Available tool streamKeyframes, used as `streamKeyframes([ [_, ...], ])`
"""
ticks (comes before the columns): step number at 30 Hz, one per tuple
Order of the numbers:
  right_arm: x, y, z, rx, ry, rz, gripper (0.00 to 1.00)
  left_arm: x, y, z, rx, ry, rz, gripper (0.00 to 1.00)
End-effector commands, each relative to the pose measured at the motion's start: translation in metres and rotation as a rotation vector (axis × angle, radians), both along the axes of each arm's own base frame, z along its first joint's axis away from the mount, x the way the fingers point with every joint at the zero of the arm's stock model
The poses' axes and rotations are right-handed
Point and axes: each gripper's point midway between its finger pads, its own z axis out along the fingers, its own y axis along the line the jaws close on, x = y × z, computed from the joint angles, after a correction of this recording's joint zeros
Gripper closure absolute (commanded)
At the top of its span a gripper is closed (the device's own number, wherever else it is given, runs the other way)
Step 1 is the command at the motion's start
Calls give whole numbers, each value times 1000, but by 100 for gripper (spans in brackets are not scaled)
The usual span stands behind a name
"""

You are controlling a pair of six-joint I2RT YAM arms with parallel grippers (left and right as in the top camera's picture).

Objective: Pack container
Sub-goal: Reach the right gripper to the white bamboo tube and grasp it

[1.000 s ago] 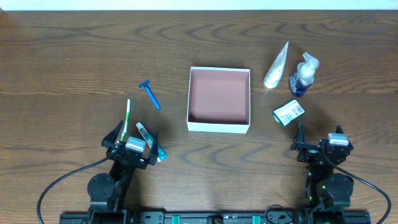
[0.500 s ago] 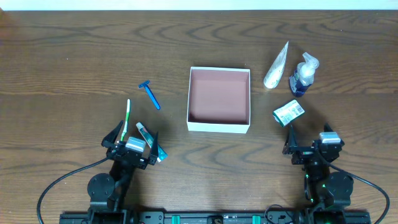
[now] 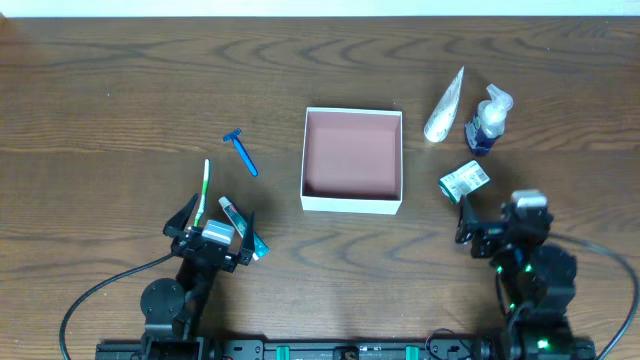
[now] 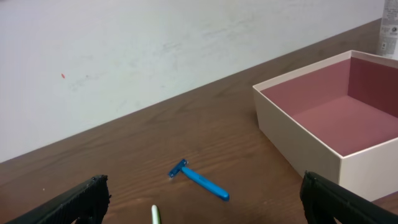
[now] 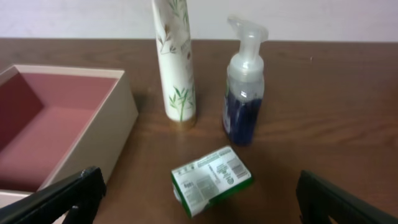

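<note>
Your right jaws, spread wide, have edged forward towards the green packet (image 3: 464, 182) to the right of the container. Your left jaws are also wide and idle. The container (image 3: 352, 205), mid-worktop, sits empty.

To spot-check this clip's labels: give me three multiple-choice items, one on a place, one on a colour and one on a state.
1. Where does the razor lie relative to the box?
A. inside it
B. on the table to its left
C. on the table to its right

2. What colour is the liquid in the bottle?
A. blue
B. red
C. yellow

3. What state is the box in?
A. lidded
B. open and empty
C. open and half full

Answers:
1 B: the overhead view shows the razor on bare wood on the left arm's side.
2 A: the right wrist view shows dark blue through the clear body.
3 B: only the pinkish floor shows inside, with no lid on it.
</note>
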Motion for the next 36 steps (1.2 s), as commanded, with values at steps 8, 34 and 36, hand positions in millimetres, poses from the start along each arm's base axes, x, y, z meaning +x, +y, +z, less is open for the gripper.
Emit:
streamKeyframes([
  [8, 47, 29, 135, 9, 241, 119, 1, -1, -1, -16, -9, 49, -10, 2],
  [34, 162, 62, 83, 150, 609, 33, 1, -1, -1, -16, -9, 49, -10, 2],
  [36, 166, 57, 71, 130, 632, 6, 1, -1, -1, -16, -9, 49, -10, 2],
])
